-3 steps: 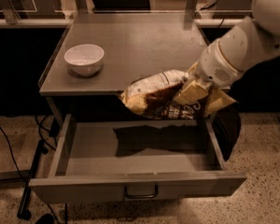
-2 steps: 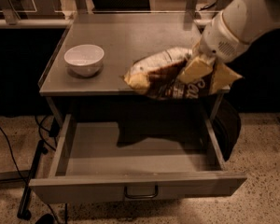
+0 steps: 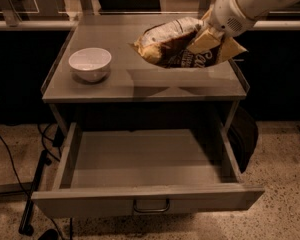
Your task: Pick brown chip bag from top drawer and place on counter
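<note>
Gripper [image 3: 204,38], clamped on brown chip bag [image 3: 165,46] at 1 o'clock over counter [image 3: 140,81], needs a slow, level drop w/ release well clear of bowl [image 3: 90,64] at 10 o'clock.

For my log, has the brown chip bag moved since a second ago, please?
Yes: in the gripper, the brown chip bag rose and went back over the counter, away from the top drawer.

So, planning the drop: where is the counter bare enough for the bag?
The counter is bare between the white bowl and its right rim, front and centre. The claw holds the brown chip bag over the right rear. Bowl crowds left.
</note>
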